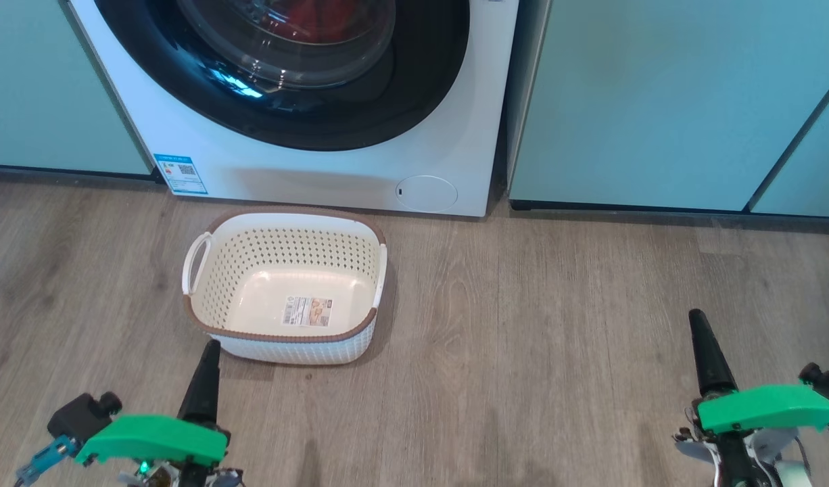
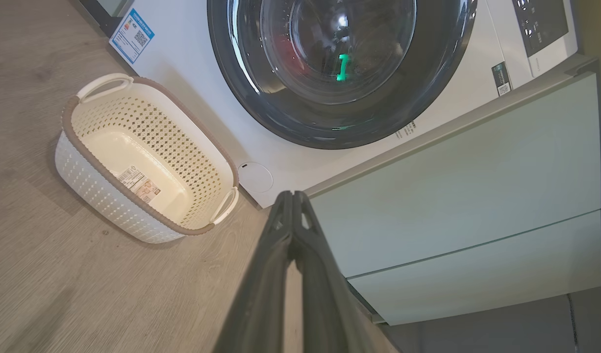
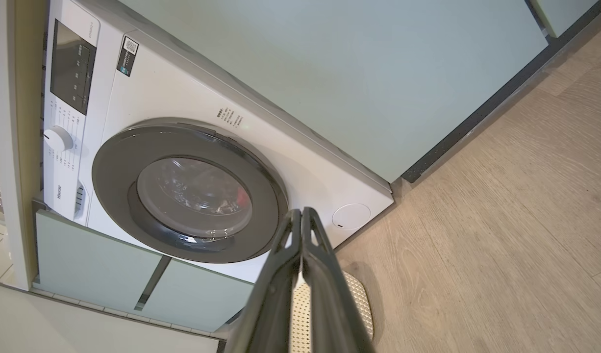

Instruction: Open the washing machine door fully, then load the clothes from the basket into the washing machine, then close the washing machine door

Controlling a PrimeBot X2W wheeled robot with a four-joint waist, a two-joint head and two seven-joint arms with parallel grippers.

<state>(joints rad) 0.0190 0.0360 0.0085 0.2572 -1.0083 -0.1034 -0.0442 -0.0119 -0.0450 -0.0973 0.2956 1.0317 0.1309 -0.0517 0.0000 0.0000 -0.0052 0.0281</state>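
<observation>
One washing machine door (image 1: 414, 88) is present, shut flat against the front of one washing machine (image 1: 306, 176), ahead of the left gripper (image 1: 211, 346) and beyond the basket. The clothes (image 1: 313, 17) are seen as red fabric behind the door glass. The number of garments cannot be made out, because reflections cover the glass and the upper part of the door is cut off in the head view.

One basket (image 1: 289, 257) stands on the floor (image 1: 556, 325) just ahead of the left gripper's tip and well to the left of the right gripper (image 1: 697, 318). One sticker (image 1: 308, 311) lies on its bottom, and two side handles are counted. In the right wrist view the basket is largely hidden behind the gripper's own fingers.

One blue label (image 1: 181, 174) and one round white flap (image 1: 426, 193) are located on the lower machine front. Teal cabinets (image 1: 658, 101) flank the machine, and one of them faces the right gripper.

Two grippers are counted. Both are fully closed, finger against finger; nothing is held or touched.
</observation>
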